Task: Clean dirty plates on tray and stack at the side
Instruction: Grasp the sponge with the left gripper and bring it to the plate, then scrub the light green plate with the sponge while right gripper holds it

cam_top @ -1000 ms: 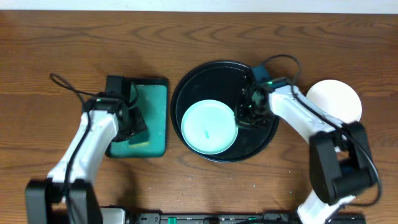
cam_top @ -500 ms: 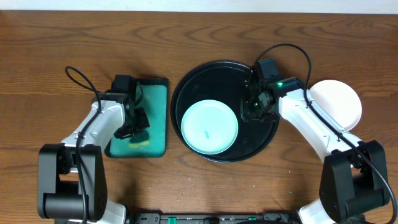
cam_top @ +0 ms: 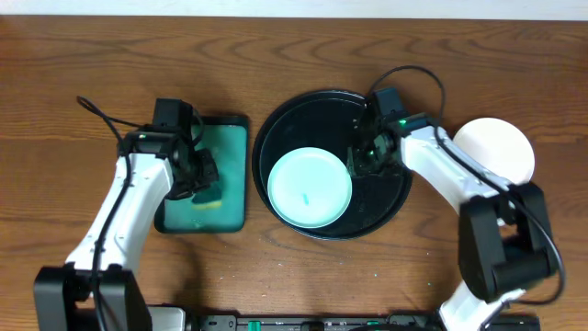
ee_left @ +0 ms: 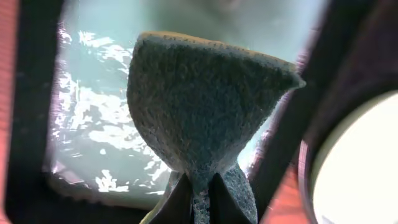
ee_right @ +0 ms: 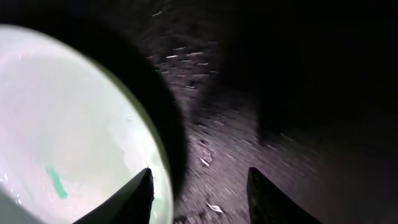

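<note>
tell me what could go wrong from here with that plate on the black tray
The right gripper straddles the rim of the plate with jaws apart; a shallow bite on that glossy edge might slip or shove the plate across the tray. The left gripper pinches the sponge around its middle, so it may twist when scrubbing the green smear.
</note>
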